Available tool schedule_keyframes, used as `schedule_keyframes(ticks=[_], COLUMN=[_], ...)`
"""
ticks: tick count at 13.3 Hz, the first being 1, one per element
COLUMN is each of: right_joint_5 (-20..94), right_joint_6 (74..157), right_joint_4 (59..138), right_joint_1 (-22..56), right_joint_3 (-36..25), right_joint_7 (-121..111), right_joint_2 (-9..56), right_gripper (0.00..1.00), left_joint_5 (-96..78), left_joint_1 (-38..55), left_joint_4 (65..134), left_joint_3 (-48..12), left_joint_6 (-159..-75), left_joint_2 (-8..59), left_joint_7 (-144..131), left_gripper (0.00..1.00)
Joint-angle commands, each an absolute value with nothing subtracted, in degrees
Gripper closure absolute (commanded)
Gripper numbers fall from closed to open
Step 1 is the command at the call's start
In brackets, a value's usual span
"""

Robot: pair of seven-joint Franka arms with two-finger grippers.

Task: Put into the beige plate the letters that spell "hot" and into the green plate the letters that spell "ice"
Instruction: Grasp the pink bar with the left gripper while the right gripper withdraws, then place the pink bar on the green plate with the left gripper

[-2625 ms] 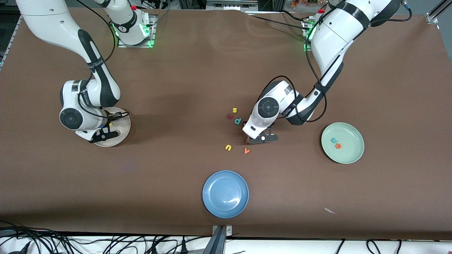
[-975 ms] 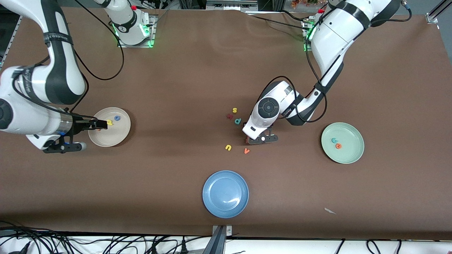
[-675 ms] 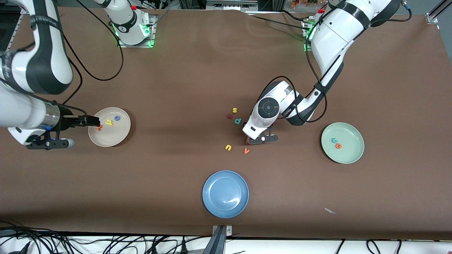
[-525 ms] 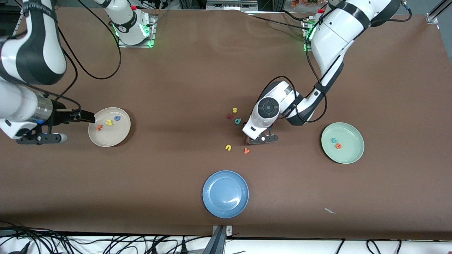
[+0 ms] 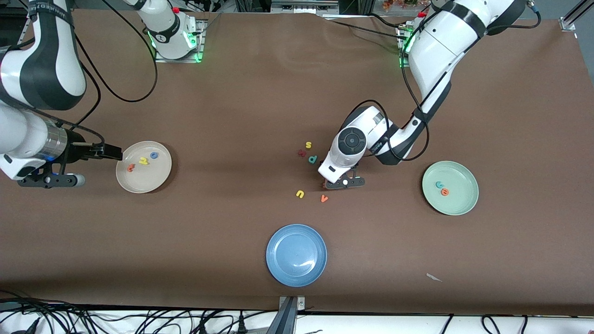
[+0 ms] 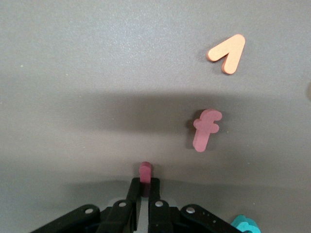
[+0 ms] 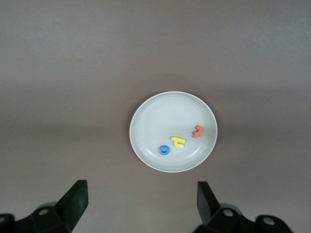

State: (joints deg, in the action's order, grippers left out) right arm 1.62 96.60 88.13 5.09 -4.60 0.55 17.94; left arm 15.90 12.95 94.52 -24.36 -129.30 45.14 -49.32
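Between my left gripper's [image 6: 143,187] fingertips, pinched tight at table level, stands the dark maroon i [image 6: 145,174], its short bar poking out past the tips. Just ahead of that gripper in the left wrist view lies a red-orange f [image 6: 206,128], with an orange v [image 6: 227,52] a little past it and a teal p [image 6: 244,225] beside my fingers. From the front camera the left gripper [image 5: 344,182] sits low amid the loose letters: a yellow u [image 5: 300,194] and the v lie nearer that camera, a yellow s [image 5: 308,145] farther from it.

Toward my left arm's end of the table, well apart from that gripper, the green plate [image 5: 466,203] already carries the teal c [image 5: 439,184] and the orange e [image 5: 445,191].

My right gripper [image 5: 109,152] hangs spread wide and empty, up in the air just outside the beige plate [image 5: 146,183]. Through its wrist camera that plate [image 7: 150,131] shows the blue o [image 7: 164,150], the yellow h [image 7: 178,141] and the orange t [image 7: 198,131] lying together inside it, apart from my open fingers [image 7: 74,201]. A blue plate [image 5: 287,271] rests near the front camera, well clear of both grippers.
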Motion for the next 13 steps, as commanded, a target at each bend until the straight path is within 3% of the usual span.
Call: schedule_keyframes(ticks=[1,6,10,13], right_joint_5=[1.3,-1.4,3.0,2.4], right_joint_6=[95.8,90.7,89.5,88.8], right_joint_4=[88.5,85.4,82.4,81.2], right_joint_1=[4.7,5.4,5.3,5.3], right_joint_3=[-4.1,-3.0,-2.3,-3.0], right_joint_7=[3.2,2.7,3.2,3.6], right_joint_2=[16.8,16.0,16.0,11.9], right_gripper=[0.01,0.00,0.00,0.00], left_joint_5=[17.8,17.9,18.4,19.9], left_joint_1=[12.0,5.9,-0.5,-6.4], left_joint_4=[93.3,93.5,94.8,96.9], left_joint_3=[-23.9,-24.0,-23.9,-24.0], left_joint_6=[-126.8,-120.4,-117.6,-117.4], left_joint_2=[44.1,39.0,36.4,33.8], left_joint_7=[-49.0,-41.9,-32.6,-24.2], left_gripper=[1.00,1.00,1.00,1.00])
